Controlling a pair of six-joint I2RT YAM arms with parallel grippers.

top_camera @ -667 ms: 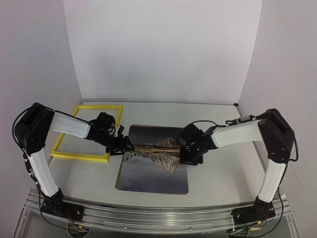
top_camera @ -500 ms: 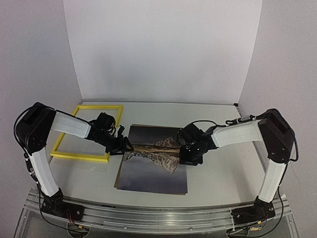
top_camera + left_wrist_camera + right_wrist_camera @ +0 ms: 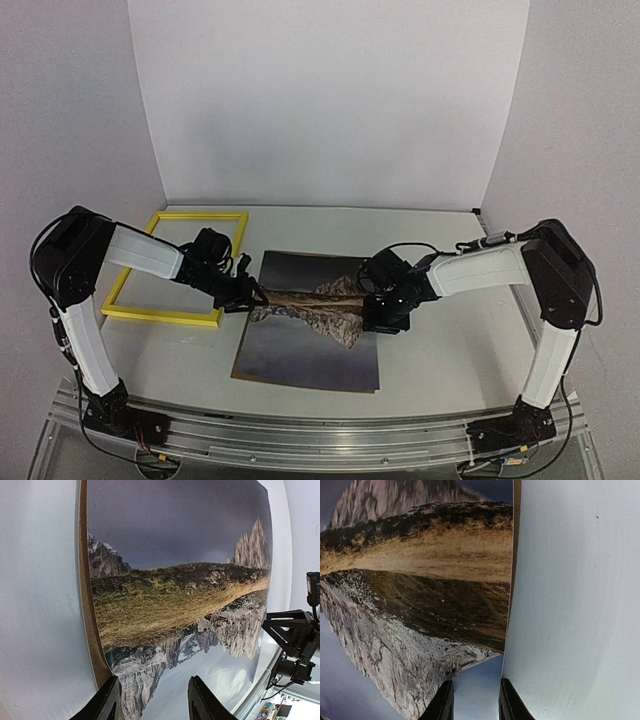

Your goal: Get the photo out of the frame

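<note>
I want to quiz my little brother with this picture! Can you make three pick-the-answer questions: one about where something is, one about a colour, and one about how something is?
1. Where does the frame lie?
A) flat on the table, on the left side
B) leaning on the back wall
C) under the right arm

2. What colour is the frame?
A) red
B) yellow
C) blue

3. How is the photo right now?
A) inside the frame
B) torn in two
C) out of the frame, in the middle of the table

Answers:
1 A: the top view shows it flat under the left arm.
2 B: its rim is bright yellow.
3 C: the frame is empty, and the whole print lies apart from it.
</note>
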